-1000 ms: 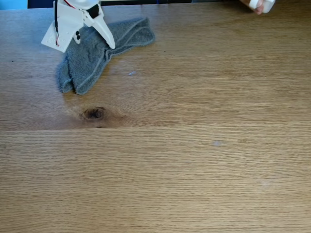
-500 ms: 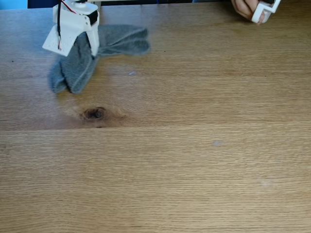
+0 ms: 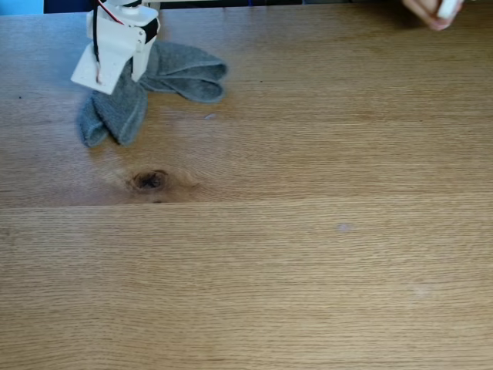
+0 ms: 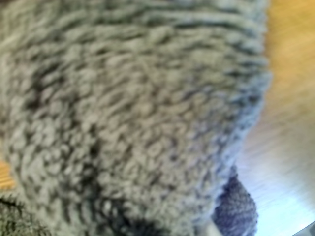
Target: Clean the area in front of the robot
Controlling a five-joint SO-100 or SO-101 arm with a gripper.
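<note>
Under me runs the bench (image 3: 308, 262), a broad light-brown oak top whose fine grain goes left to right in the fixed view, with a long plank seam crossing at about mid-height. One dark knot (image 3: 149, 180) sits left of centre just above that seam, and a small pale smudge (image 3: 344, 227) lies to the right just below it, all in soft, even light with no hard shadows. Along the far edge I can make out a dark strip (image 3: 231, 3) and a bright blue patch (image 3: 21, 7) at the top-left corner.
</note>
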